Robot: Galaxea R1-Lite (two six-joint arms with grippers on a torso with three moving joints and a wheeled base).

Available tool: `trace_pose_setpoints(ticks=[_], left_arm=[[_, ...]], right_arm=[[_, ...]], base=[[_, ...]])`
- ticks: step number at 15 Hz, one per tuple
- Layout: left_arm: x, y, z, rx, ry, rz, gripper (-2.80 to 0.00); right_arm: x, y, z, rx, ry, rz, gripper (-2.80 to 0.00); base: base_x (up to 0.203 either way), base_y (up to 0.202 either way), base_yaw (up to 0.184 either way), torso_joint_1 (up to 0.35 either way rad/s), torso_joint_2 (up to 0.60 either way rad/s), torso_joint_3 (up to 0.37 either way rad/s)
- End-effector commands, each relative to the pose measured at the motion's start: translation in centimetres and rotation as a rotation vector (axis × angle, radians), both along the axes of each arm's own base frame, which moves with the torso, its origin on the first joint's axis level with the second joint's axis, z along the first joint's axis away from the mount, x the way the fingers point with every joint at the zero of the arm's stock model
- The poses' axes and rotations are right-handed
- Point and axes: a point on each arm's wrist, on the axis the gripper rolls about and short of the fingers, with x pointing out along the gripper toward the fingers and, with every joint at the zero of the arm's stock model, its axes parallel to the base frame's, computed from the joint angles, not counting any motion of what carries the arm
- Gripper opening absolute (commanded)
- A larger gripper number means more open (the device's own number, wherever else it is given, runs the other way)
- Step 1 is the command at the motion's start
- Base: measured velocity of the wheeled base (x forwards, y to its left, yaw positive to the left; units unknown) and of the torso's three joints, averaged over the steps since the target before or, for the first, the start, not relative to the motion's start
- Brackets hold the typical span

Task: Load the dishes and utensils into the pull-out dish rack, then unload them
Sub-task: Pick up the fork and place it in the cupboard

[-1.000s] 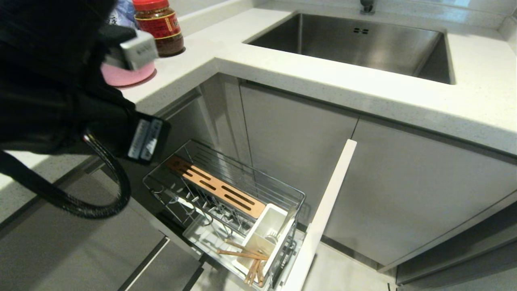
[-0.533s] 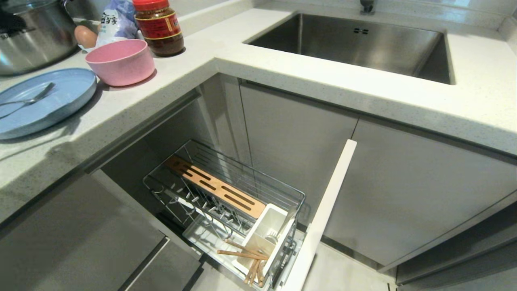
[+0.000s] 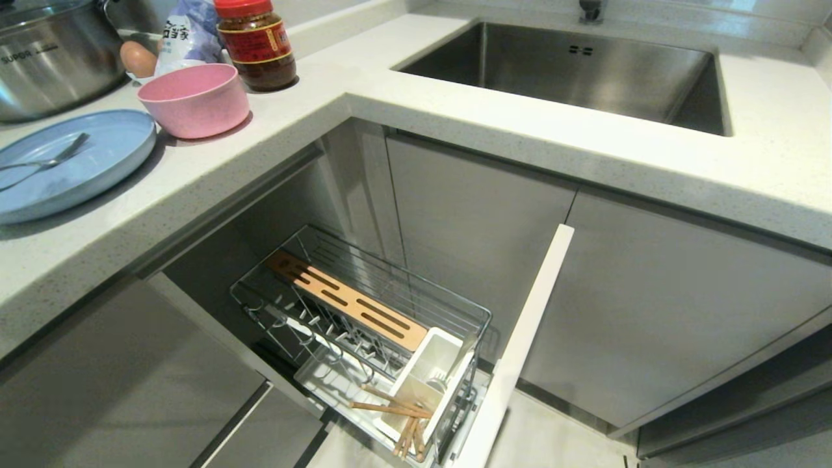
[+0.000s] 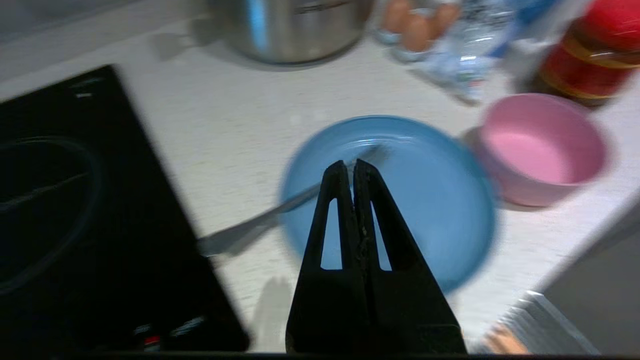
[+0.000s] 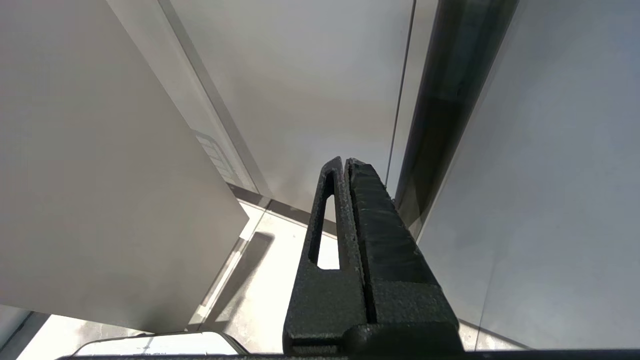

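Note:
The light blue plate (image 3: 71, 162) lies on the counter at the left with the silver fork (image 3: 49, 160) across it. Beside it stands the pink bowl (image 3: 194, 99). Below, the pull-out dish rack (image 3: 390, 286) is drawn out, and the wooden chopsticks (image 3: 390, 408) lie by its white utensil cup (image 3: 426, 383). Neither arm shows in the head view. In the left wrist view, my left gripper (image 4: 350, 165) is shut and empty, hovering above the plate (image 4: 425, 210) and the fork (image 4: 250, 227), with the bowl (image 4: 542, 147) off to one side. My right gripper (image 5: 345, 161) is shut and parked by the cabinet fronts.
A steel pot (image 3: 52, 58), an egg (image 3: 138, 58), a plastic bag (image 3: 188, 32) and a red-lidded jar (image 3: 257, 42) crowd the counter behind the dishes. The sink (image 3: 572, 71) lies to the right. A black hob (image 4: 75, 225) borders the plate. The rack's white front panel (image 3: 520, 344) juts out.
The left arm, which covered the left of the head view by the bowl a second ago, has swung out of that view, uncovering plate, fork and pot. Rack and chopsticks unchanged.

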Motion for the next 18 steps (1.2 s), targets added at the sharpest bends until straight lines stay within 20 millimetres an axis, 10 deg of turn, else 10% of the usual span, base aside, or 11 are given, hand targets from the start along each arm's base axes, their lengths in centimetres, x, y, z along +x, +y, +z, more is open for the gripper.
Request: trace_pose_setpoints(ticks=[1,7,14,15,18], left_arm=[[0.6,1.9,-0.5,0.019,0.056,0.118,-2.8],[2.3,8.0,-2.2,0.119,0.246,0.019,-2.8],[3.6,9.7,-3.8,0.09,0.392,-0.262,-2.8],[3.6,9.7,-3.9,0.096,0.388,-0.293,0.0],[4.2,10.3,-4.2,0.086,0.384,-0.334,0.0]], right_arm=[[0.0,0.0,0.0,0.0,-0.005,0.0,-2.8],[0.0,0.0,0.0,0.0,-0.005,0.001,-2.8],[0.0,0.0,0.0,0.0,-0.004,0.0,-2.8],[0.0,0.0,0.0,0.0,-0.005,0.0,-2.8],[0.0,0.0,0.0,0.0,-0.005,0.0,-2.8]], base=[[0.0,0.0,0.0,0.0,0.0,0.0],[0.0,0.0,0.0,0.0,0.0,0.0],[0.0,0.0,0.0,0.0,0.0,0.0],[0.0,0.0,0.0,0.0,0.0,0.0],[0.0,0.0,0.0,0.0,0.0,0.0]])
